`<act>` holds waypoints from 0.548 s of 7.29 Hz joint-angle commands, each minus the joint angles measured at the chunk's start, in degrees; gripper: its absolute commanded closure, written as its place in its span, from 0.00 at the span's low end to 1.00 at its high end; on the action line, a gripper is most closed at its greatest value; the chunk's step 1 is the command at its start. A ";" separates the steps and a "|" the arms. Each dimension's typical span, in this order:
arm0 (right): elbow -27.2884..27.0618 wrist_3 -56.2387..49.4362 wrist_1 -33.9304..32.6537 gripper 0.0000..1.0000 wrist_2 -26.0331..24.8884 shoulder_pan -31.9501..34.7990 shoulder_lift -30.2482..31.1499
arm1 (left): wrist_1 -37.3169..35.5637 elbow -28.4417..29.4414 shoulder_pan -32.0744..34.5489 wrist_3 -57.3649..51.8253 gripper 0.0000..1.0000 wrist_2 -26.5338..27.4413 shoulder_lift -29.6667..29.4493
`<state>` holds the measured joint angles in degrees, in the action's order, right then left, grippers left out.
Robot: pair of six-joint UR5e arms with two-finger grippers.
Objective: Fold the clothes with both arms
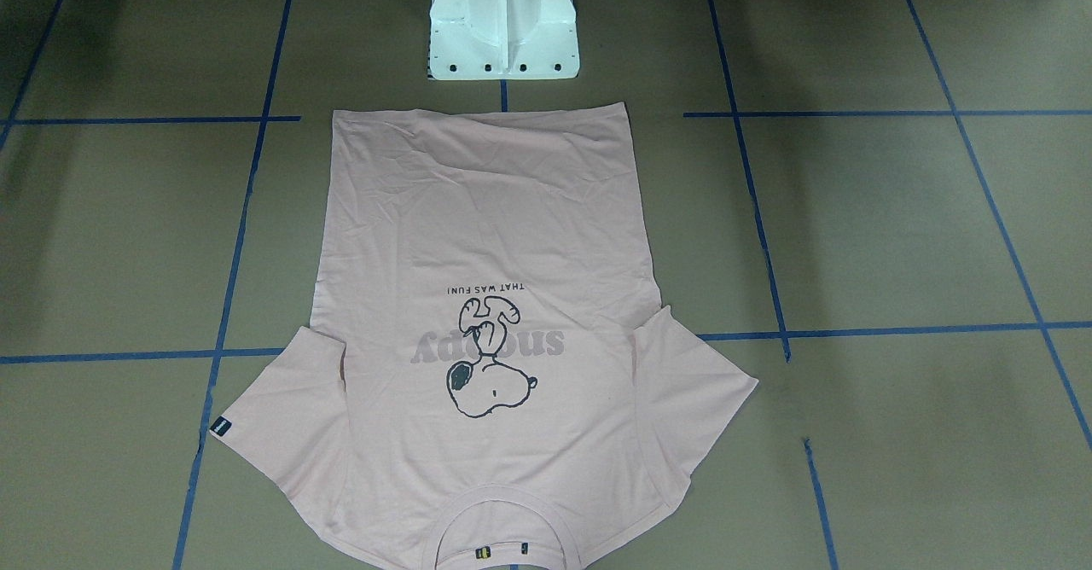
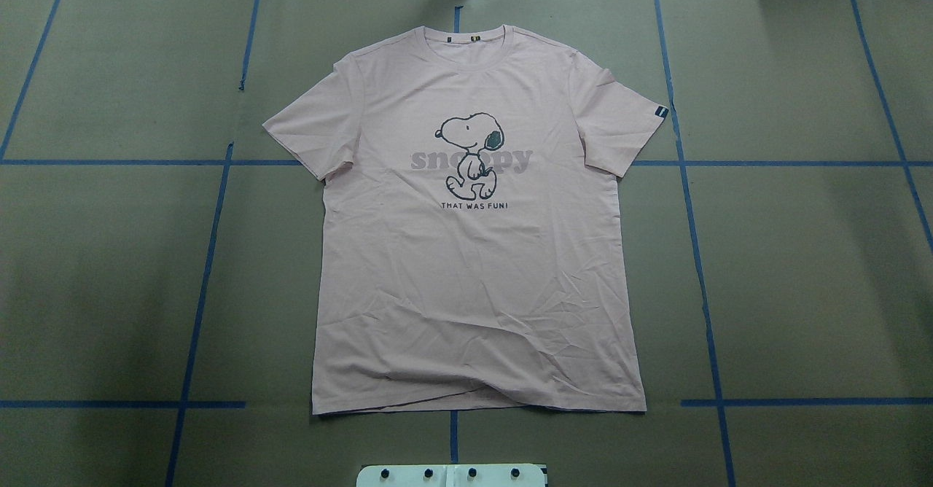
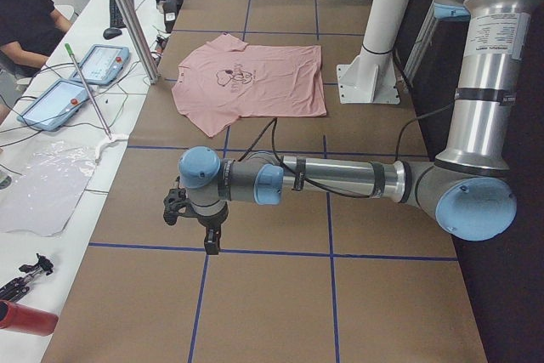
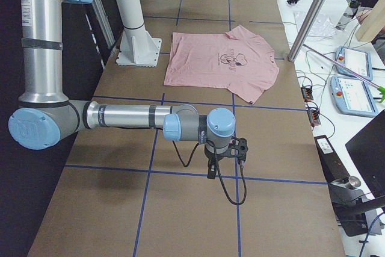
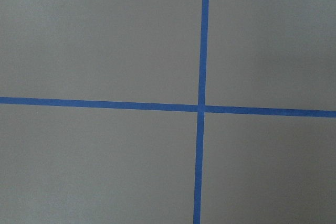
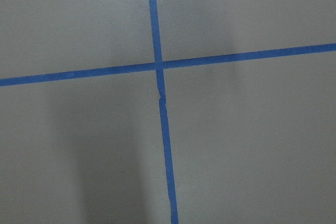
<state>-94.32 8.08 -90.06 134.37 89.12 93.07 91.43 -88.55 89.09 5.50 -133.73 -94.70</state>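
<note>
The pale pink Snoopy T-shirt lies flat and spread out, print up, in the middle of the table, collar away from the robot's base; it also shows in the front view and both side views. My left gripper hangs over bare table far to the shirt's left, seen only in the left side view. My right gripper hangs over bare table far to the shirt's right, seen well only in the right side view. I cannot tell if either is open or shut. Both wrist views show only table.
The brown table is marked with blue tape lines. The white pedestal base stands just behind the shirt's hem. Teach pendants, cables and a seated person are beside the table's far edge.
</note>
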 commanded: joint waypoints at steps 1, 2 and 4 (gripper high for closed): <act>-0.07 -0.60 0.06 0.00 0.19 0.00 0.01 | 1.29 -2.83 -0.93 -2.39 0.00 0.13 0.91; 0.01 -0.43 0.06 0.00 0.28 -0.09 0.01 | 1.21 -2.77 -1.11 -2.42 0.00 0.74 1.09; -0.07 -0.26 1.28 0.00 0.45 -0.09 0.53 | 1.12 -3.30 -1.20 -2.07 0.00 0.13 1.18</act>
<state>-94.33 7.76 -89.72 134.71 89.05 93.38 92.53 -91.59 88.02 3.42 -133.39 -93.61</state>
